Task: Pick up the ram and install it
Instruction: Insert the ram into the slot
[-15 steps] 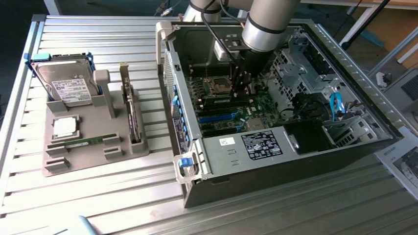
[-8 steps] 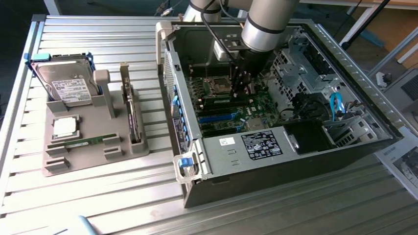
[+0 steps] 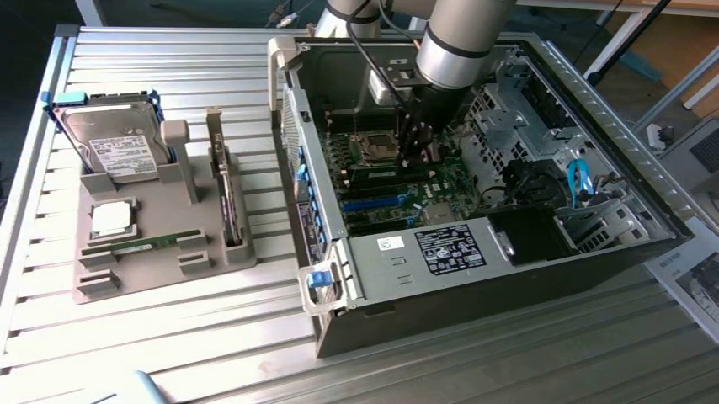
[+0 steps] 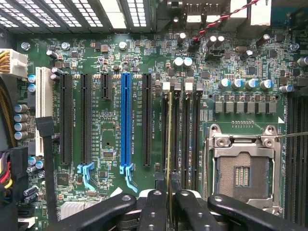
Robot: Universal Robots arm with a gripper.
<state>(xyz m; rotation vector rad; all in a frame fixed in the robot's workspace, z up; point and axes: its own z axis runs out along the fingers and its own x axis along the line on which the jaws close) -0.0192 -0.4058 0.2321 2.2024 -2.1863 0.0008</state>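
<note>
As black jaws clamp it, thin green ram [image 4: 169, 144], edge-on.

Thin green ram [image 4: 169, 139] edge-on, pinched in the hand [image 4: 169, 204], over black memory slots [image 4: 186, 139]

I read: slatted metal desk [image 3: 168, 353] | grey parts holder [image 3: 135, 282] resting toward exterior view's left | open computer case [image 3: 472, 303] just beside it, toward the right

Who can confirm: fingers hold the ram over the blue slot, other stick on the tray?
The wrist view shows the ram between the fingers at the black memory slots beside the processor socket, not the blue slot. Other stick on the tray: correct.
</note>
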